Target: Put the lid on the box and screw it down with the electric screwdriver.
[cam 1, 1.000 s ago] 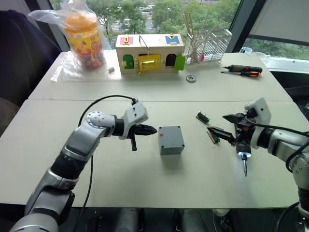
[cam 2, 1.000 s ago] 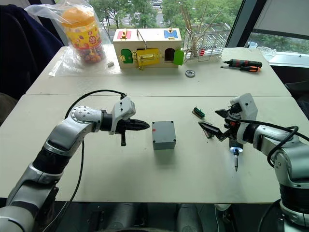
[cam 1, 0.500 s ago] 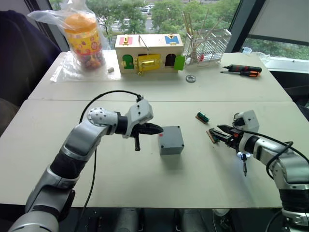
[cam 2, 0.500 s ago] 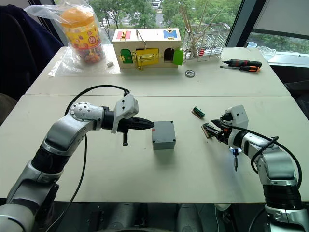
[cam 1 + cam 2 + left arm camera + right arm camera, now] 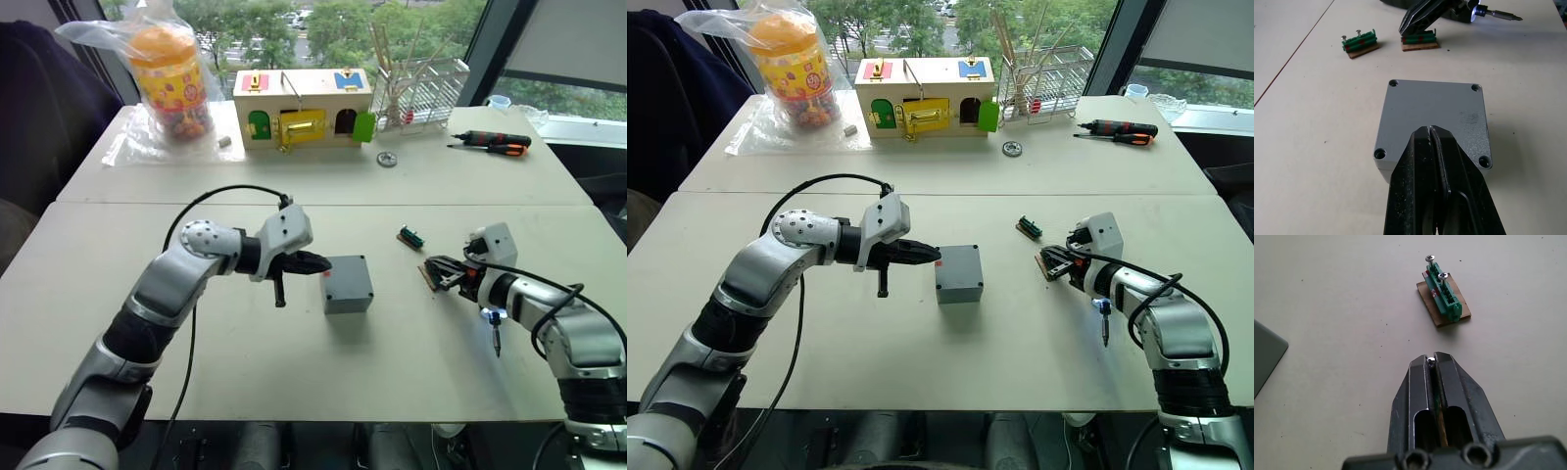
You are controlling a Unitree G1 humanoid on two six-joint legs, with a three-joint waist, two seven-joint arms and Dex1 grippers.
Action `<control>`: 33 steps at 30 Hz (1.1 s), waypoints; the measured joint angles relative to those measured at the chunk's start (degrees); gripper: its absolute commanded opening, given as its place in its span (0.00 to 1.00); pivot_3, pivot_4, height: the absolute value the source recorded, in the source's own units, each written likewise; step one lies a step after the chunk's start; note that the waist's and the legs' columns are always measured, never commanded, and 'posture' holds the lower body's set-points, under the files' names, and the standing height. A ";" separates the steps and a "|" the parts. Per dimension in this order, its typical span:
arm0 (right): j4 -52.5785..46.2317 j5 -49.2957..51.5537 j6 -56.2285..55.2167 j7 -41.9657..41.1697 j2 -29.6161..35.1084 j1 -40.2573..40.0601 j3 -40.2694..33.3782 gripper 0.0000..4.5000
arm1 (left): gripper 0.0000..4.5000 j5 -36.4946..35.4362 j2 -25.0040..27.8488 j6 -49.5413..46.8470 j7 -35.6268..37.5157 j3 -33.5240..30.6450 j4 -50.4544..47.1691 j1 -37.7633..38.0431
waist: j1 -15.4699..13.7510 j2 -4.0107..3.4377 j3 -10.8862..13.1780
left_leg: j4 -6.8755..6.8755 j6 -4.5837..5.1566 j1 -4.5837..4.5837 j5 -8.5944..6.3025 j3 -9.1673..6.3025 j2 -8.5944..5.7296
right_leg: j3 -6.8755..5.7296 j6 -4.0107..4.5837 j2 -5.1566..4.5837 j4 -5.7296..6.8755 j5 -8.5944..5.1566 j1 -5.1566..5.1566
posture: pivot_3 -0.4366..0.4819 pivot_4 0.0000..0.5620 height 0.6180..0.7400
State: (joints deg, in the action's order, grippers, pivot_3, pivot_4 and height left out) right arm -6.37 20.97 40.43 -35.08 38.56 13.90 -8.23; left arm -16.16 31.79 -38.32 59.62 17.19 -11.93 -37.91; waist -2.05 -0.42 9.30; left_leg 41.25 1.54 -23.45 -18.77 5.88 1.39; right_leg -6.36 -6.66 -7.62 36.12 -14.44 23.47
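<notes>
Box: the box [image 5: 347, 283] is seen near the middle of the front table [image 5: 294, 372], standing upright, with a small red mark on its top near the edge turned to the left gripper. A flat grey top with four screw holes at the corners is shown in the left wrist view.
Lid: it cannot be told whether the flat top of the box is the lid already put on; no separate lid is pointed out.
Left gripper: the left gripper [image 5: 315, 263] is held clenched, finger against finger, with nothing between. Its tips are over the left edge of the box top; contact cannot be told.
Right gripper: the right gripper [image 5: 439, 268] is pressed together on a small green terminal block [image 5: 1419, 39] with a screw, which lies on the table to the right of the box.
Electric screwdriver: the electric screwdriver [image 5: 494, 323] is seen by the right forearm, near the right edge of the table, with its light on and its metal bit pointed to the front edge. How it is carried cannot be told.
Second block: another green block [image 5: 411, 237] with two screws lies just beyond the right gripper, apart from it.
Back table: a wooden box with coloured doors [image 5: 302, 106], a bagged orange jar [image 5: 171, 81], a wire rack [image 5: 421, 94] and two hand screwdrivers [image 5: 490, 143] are placed along the far edge.
</notes>
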 measured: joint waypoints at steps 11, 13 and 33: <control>-1.48 0.41 0.57 0.22 0.01 0.16 -0.37 0.00 | 0.00 -0.01 -0.06 0.30 -0.04 0.00 0.14 0.00 | 0.00 0.00 0.00 | 0.00 0.00 0.00 0.00 0.01 0.00 | 0.00 0.00 0.00 0.00 0.00 0.00 | 0.48 0.27 0.76; -2.63 0.77 1.01 0.22 0.08 0.27 -1.01 0.00 | 0.00 -0.01 -0.12 0.45 -0.04 0.00 0.55 0.00 | -0.01 0.00 0.00 | 0.00 0.00 0.00 0.00 0.00 0.00 | 0.00 0.00 0.00 0.00 0.00 0.00 | 0.48 0.27 0.76; -13.89 12.45 11.76 -3.86 -2.10 10.38 5.42 0.00 | 0.00 -4.97 1.41 -2.53 -0.21 -5.13 2.74 3.50 | 0.01 0.00 0.00 | -0.01 0.00 -0.01 0.00 -0.02 0.01 | 0.00 0.00 -0.01 0.01 0.00 0.00 | 0.48 0.27 0.76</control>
State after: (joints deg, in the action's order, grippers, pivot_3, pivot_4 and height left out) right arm -20.26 33.41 52.19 -38.94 36.46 24.29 -2.81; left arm -21.13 33.20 -40.85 59.41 12.06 -9.19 -34.41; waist -2.04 -0.42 9.30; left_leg 41.24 1.54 -23.45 -18.78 5.86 1.40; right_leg -6.36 -6.65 -7.63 36.12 -14.44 23.48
